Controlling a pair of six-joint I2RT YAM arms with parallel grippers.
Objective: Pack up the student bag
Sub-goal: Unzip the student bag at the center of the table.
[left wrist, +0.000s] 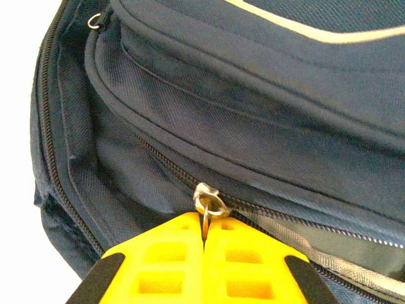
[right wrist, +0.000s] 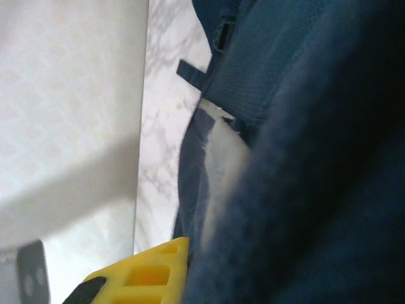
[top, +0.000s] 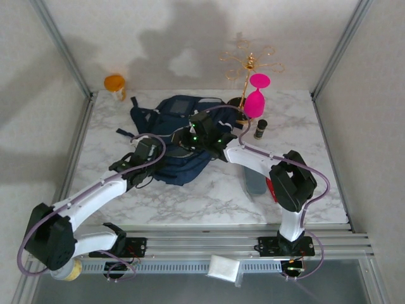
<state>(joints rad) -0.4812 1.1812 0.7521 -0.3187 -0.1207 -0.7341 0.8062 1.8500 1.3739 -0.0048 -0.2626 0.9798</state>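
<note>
The student bag (top: 166,114), a navy backpack, lies flat on the marble table near the back middle. My left gripper (top: 144,154) is at the bag's near left edge. In the left wrist view its yellow fingers (left wrist: 158,259) are pressed together on the metal zipper pull (left wrist: 209,204) of a partly open zip. My right gripper (top: 193,135) is on top of the bag's middle. In the right wrist view one yellow finger (right wrist: 149,272) lies tight against bunched navy fabric (right wrist: 304,190) of the bag, which hides the other finger.
An orange cup (top: 114,84) stands at the back left. A gold wire rack (top: 247,60), a pink wine glass (top: 255,96) and a small dark bottle (top: 260,128) stand at the back right. A grey flat object (top: 256,182) lies under the right arm.
</note>
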